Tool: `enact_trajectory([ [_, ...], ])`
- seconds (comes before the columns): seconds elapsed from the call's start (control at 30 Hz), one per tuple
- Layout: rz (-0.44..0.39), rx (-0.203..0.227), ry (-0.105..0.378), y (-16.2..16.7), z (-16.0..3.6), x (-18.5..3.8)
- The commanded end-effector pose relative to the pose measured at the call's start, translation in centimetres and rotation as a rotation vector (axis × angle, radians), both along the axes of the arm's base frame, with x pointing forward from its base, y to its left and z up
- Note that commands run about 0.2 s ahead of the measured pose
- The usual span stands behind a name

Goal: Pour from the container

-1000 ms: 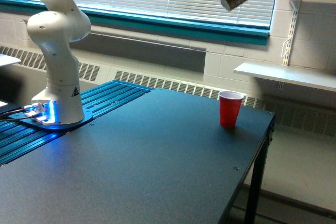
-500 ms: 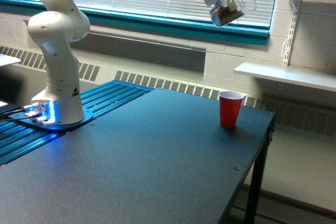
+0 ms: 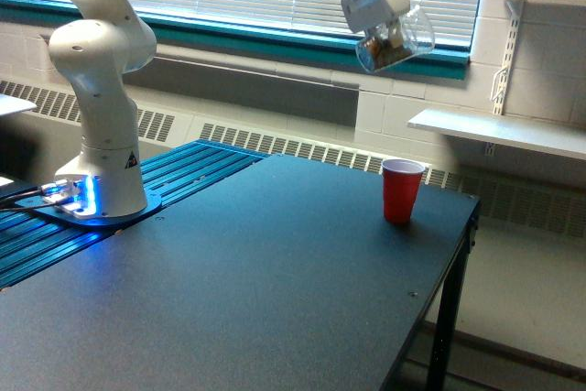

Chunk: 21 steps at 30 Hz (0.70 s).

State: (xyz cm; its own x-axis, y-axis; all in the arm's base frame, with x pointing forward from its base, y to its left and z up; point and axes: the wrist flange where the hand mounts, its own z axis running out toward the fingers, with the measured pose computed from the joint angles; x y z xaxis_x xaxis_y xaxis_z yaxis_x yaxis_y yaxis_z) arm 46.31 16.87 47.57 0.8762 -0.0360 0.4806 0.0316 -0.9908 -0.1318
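Observation:
High in the exterior view, my gripper [image 3: 383,17] is shut on the container [image 3: 397,41], a small clear plastic cup with brown granular bits inside. The cup is tilted, its mouth towards the exterior view's right, and the bits lie at its lower left end. It hangs in the air well above the table and slightly left of a red cup [image 3: 401,190]. That red cup has a white rim and stands upright near the table's far right corner.
The dark table [image 3: 275,290] has its right edge close beside the red cup, with floor beyond. My arm's white base [image 3: 101,162] stands on blue slats at the left. A white shelf [image 3: 499,130] juts from the wall at the right.
My gripper has come down and to the exterior view's left with the clear cup, from the top edge of the picture to a lower spot above the red cup.

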Motion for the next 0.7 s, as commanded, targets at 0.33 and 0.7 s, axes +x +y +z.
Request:
enact_trajectory([
  [0.33, 0.065, -0.052, 0.081, 2.3, -4.6, -0.8],
  [0.7, 0.076, -0.074, 0.127, 3.4, -7.2, -1.3],
])
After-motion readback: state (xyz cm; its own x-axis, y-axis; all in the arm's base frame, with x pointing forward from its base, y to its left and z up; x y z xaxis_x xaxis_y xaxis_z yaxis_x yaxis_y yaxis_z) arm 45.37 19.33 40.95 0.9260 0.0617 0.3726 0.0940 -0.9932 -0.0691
